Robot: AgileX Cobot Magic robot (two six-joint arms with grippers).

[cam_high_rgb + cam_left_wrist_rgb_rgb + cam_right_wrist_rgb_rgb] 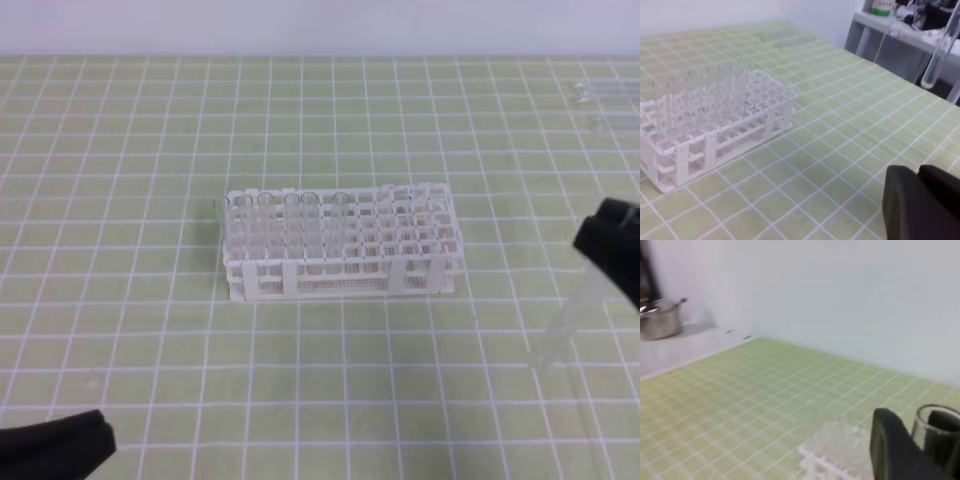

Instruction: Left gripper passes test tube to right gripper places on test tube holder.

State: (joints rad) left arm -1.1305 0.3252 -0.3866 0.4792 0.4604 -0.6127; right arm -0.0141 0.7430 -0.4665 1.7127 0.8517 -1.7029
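Gripping the test tube (560,325) in the right claw (920,440), fingers clamped on its upper part near the open rim; tube hanging slanted above the green gridded tabletop (120,150), well right of the test tube holder (340,245). Left claw (917,172) low at the near left, fingers together, nothing between them. Several clear tubes (290,225) upright in the holder's left rows.

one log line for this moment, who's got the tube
phase: handover done | test tube: held by right gripper, hanging right of test tube holder | left gripper: shut, empty, low left
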